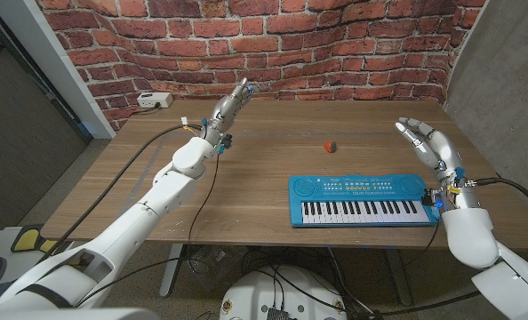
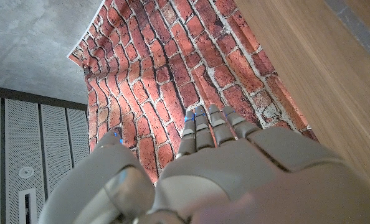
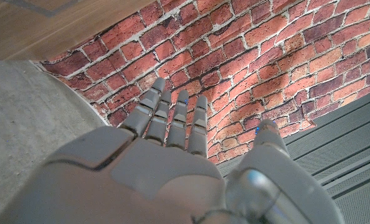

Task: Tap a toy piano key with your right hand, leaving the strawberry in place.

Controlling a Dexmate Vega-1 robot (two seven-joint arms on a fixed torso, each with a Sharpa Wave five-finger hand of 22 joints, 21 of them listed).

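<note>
Looking down from the head view, I saw the blue toy piano (image 1: 359, 200) lying near the table's (image 1: 246, 196) front edge, at about four o'clock from the table's middle, with the small red strawberry (image 1: 329, 145) well apart from it at about eleven o'clock from the keyboard. The right hand (image 1: 430, 151) hung above the piano's right end, fingers apart and holding nothing, not touching the keys. The left hand (image 1: 230, 105) reached toward the brick wall (image 1: 273, 40) at twelve o'clock, fingers straight and empty. In the left wrist view, the left hand (image 2: 216, 168) showed extended fingers against brick. In the right wrist view, the right hand (image 3: 166, 168) stood open, fingers (image 3: 172, 118) side by side, thumb apart.
</note>
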